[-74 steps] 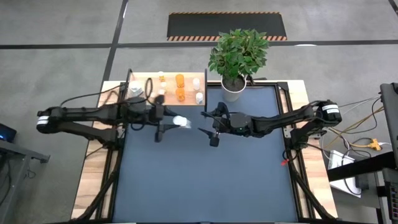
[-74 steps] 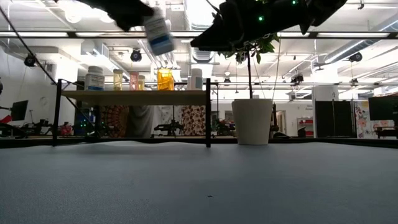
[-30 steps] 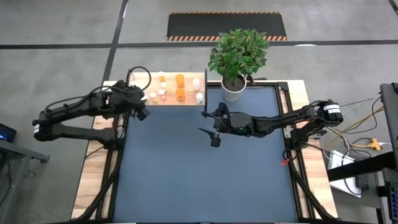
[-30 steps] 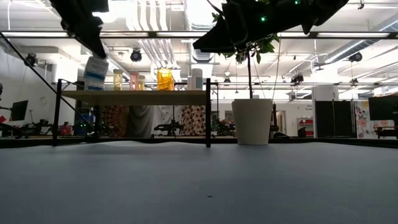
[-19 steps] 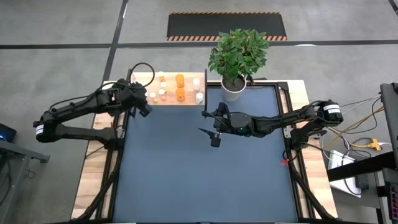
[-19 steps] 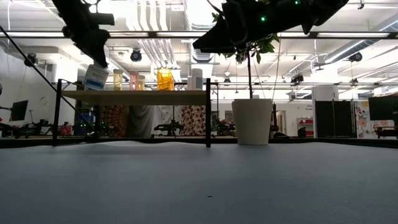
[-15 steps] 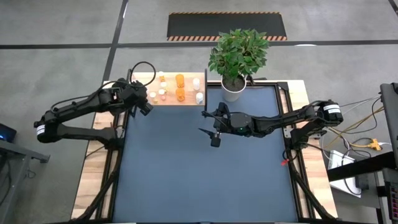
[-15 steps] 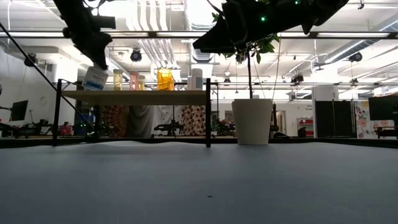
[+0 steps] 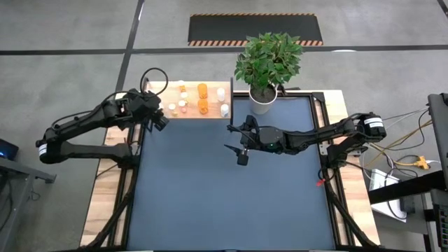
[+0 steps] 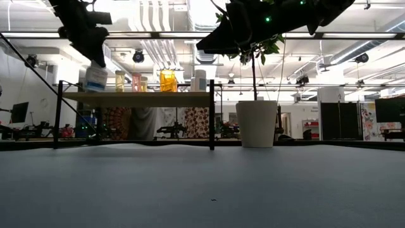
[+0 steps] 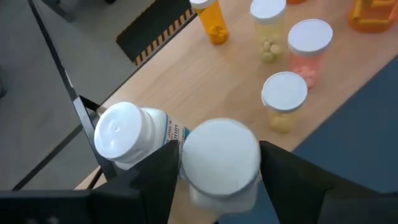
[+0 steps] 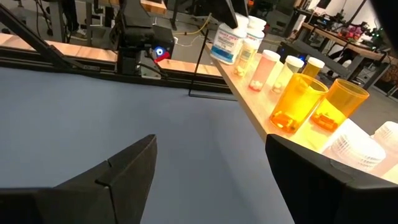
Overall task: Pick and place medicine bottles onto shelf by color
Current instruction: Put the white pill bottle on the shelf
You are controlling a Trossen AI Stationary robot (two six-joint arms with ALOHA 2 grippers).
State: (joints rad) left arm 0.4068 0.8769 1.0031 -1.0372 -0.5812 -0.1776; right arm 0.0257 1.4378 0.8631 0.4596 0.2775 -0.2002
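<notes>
A white medicine bottle is pinched by the left pincer at the shelf's left end. If released off-square, the neighbouring white bottle could be toppled. The right pincer is spread over the counter.

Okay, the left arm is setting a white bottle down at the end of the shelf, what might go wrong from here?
1. The left pincer has the white-capped bottle between its fingers right beside another white bottle; pulling away carelessly may knock either over.
2. That spot sits at the end of the light wooden shelf board, so a nudged bottle might roll off onto the dark blue tabletop.
3. The right pincer waits open over the table, apart from the shelf; it looks like little risk.
</notes>
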